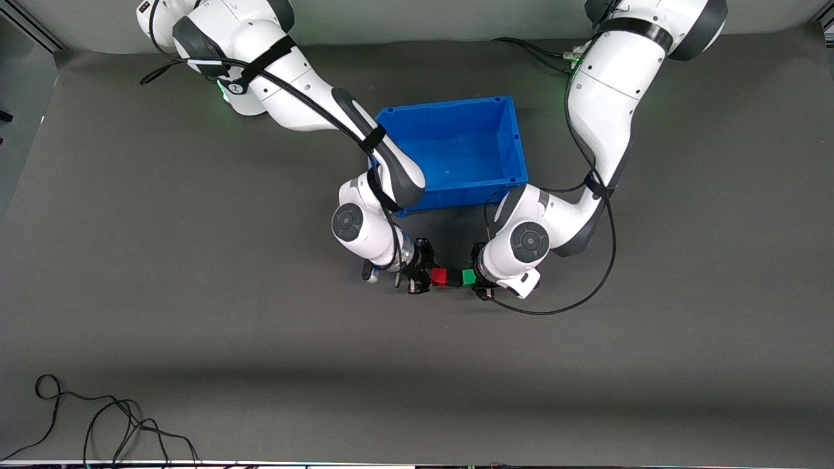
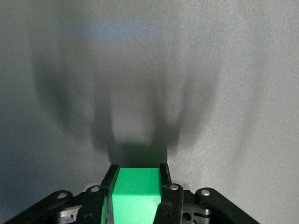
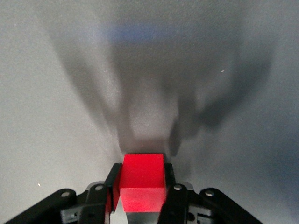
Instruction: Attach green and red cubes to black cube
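Three cubes stood in one straight row, and this row ran along the line between the two grippers. The red cube (image 1: 438, 276) was at the right arm's end, the green cube (image 1: 468, 277) at the left arm's end, and the black cube (image 1: 453, 277) sat between them, seemingly touching both. The row was down at the grey table (image 1: 195, 326), a little nearer to the front camera than the blue bin (image 1: 516, 140).

The right gripper (image 1: 425, 277) was closed on the red cube; in the right wrist view the red cube (image 3: 143, 182) sat tight between the fingers (image 3: 112, 184). The left gripper (image 1: 479, 279) was closed on the green cube in the same way, and the left wrist view showed the green cube (image 2: 136, 193) pressed between the fingers (image 2: 164, 186). Only a bit of the black cube was seen, below the red cube in the right wrist view, because the held cubes hid the rest.

Both arms reached down from their bases with bent elbows, and their wrists were turned so that the grippers faced each other along the row, each equally near to the black cube.

I judged that the joining was almost done or just done. Any coming move would work along this same axis, so the two grippers should keep in one line.
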Controlling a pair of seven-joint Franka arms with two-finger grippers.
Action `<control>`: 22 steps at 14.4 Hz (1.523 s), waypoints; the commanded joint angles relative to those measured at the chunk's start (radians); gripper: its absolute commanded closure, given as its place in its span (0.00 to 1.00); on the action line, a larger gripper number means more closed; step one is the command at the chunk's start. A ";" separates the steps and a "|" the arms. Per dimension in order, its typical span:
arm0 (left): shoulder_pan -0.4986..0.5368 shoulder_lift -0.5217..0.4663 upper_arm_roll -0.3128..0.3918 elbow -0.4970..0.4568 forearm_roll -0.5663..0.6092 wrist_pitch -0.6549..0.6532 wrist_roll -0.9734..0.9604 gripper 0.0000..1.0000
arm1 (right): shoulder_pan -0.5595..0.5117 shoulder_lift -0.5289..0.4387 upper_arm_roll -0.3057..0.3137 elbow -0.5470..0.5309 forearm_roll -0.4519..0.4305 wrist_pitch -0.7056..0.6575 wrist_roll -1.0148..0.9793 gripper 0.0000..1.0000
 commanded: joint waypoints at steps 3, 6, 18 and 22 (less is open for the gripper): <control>-0.024 0.012 0.014 0.039 0.047 0.001 -0.011 0.18 | 0.013 0.006 -0.014 0.021 -0.039 0.005 -0.022 0.77; -0.015 0.000 0.022 0.045 0.079 -0.008 -0.014 0.00 | 0.013 0.004 -0.014 0.022 -0.039 0.005 -0.021 0.41; 0.227 -0.274 0.121 -0.064 0.153 -0.247 0.815 0.00 | -0.159 -0.298 -0.040 0.041 -0.299 -0.487 -0.329 0.00; 0.283 -0.400 0.128 -0.144 0.165 -0.320 1.120 0.00 | -0.203 -0.456 -0.179 0.039 -0.321 -0.781 -0.734 0.00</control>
